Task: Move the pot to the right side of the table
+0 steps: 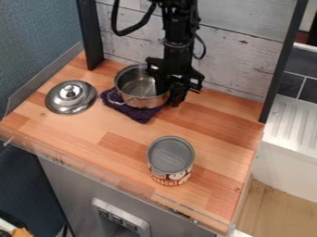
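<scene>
Pot (147, 102) sits on dark cloth (140, 114), toward the back of wooden table (117, 144). Wood surface extends from pot to the right edge, behind upright can (171, 156), which stands nearer the front. Count: one pot, one cloth, one can, one lid (71, 96) near left edge. Gripper (170, 94) at pot's right rim; opening, grip: cannot tell.
</scene>
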Robot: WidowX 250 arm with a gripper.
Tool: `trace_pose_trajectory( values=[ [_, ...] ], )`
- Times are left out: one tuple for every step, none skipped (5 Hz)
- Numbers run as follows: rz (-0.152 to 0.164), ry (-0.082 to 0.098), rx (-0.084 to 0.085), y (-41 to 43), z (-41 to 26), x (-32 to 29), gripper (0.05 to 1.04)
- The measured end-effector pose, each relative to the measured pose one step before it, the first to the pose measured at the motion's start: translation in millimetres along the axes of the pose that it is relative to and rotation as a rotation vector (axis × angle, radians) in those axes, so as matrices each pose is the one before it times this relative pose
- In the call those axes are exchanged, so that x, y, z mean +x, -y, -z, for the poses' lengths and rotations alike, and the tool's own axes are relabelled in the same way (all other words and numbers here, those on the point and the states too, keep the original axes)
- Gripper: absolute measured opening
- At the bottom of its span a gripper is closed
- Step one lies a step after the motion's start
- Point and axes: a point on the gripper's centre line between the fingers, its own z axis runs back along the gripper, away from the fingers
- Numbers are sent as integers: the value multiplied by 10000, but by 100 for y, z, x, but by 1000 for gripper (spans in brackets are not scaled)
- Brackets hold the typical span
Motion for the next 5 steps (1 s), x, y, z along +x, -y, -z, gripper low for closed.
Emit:
trace_pose_trajectory(
  values=[
    [342,494,35,1190,-1705,-295,161],
    [461,184,106,1687,-1122,-346,76],
    [803,38,36,3396,-291,-544,71],
    [748,-199,-86,3353,382,-559,71],
    [320,-294,-61,1572,792,-534,71]
  ],
)
